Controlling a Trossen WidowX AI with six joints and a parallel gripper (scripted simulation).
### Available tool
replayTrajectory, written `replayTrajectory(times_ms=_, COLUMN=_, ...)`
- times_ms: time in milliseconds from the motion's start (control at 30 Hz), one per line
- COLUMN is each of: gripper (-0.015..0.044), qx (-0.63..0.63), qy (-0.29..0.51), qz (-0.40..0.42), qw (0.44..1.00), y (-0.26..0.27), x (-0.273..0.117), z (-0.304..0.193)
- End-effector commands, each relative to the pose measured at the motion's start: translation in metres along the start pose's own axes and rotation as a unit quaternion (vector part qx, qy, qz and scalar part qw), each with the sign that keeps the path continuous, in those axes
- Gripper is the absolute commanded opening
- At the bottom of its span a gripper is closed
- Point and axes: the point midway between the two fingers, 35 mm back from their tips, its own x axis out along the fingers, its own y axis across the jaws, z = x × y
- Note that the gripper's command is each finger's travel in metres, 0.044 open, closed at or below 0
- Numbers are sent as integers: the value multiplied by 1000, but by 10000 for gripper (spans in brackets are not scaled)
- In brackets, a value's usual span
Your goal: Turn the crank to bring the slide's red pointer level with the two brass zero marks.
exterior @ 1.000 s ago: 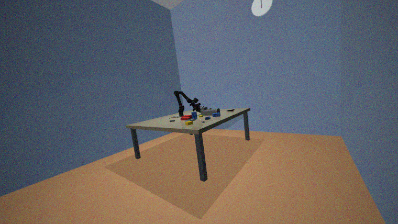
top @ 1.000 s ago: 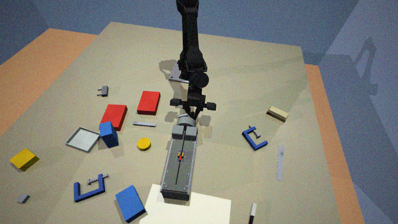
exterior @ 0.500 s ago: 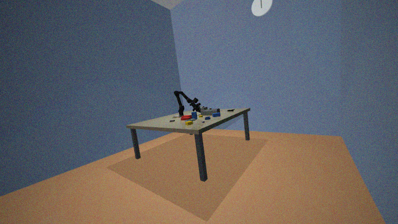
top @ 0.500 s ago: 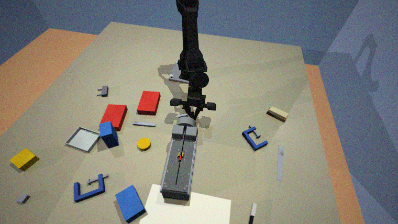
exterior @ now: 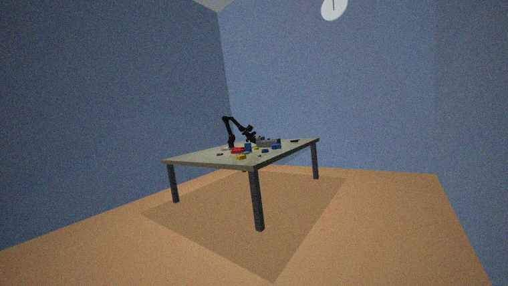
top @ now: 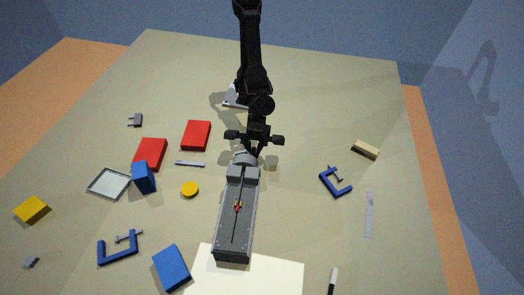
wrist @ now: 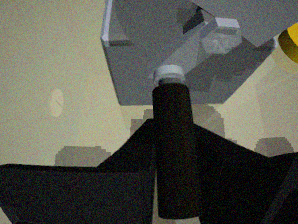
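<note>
The grey machine (top: 245, 220) (exterior: 267, 144) stands lengthwise on the table. Its red pointer (top: 237, 208) is in the long slot at the two brass zero marks (top: 238, 203); its red body shows slightly on the near side of them, and exact level is too small to tell. My gripper (top: 254, 152) (wrist: 164, 125) is at the machine's far end, shut on the black crank handle (wrist: 176, 165). The handle stands between both fingers in the wrist view, with a pale collar (wrist: 170, 73) at its end. The crank arm is partly hidden in the top view.
Left of the machine are a yellow disc (top: 189, 189), a grey bar (top: 189, 163), red blocks (top: 196, 134) (top: 150, 153) and an upright blue block (top: 143, 177). A blue clamp (top: 332, 186) lies to the right. A white sheet (top: 278, 274) lies at the near end.
</note>
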Motion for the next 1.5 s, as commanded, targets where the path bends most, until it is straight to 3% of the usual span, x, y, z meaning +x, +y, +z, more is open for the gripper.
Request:
replayTrajectory(times_ms=0, gripper=0, qx=2, qy=-2, qz=4, qw=1000, y=1, x=-1, z=1)
replayTrajectory(times_ms=767, gripper=0, qx=0, qy=0, qz=0, qw=1000, y=0, x=0, z=0)
replayTrajectory(times_ms=1300, gripper=420, qx=0, qy=0, qz=0, qw=1000, y=0, x=0, z=0)
replayTrajectory(times_ms=1467, gripper=440, qx=0, qy=0, qz=0, qw=1000, y=1, x=-8, z=9)
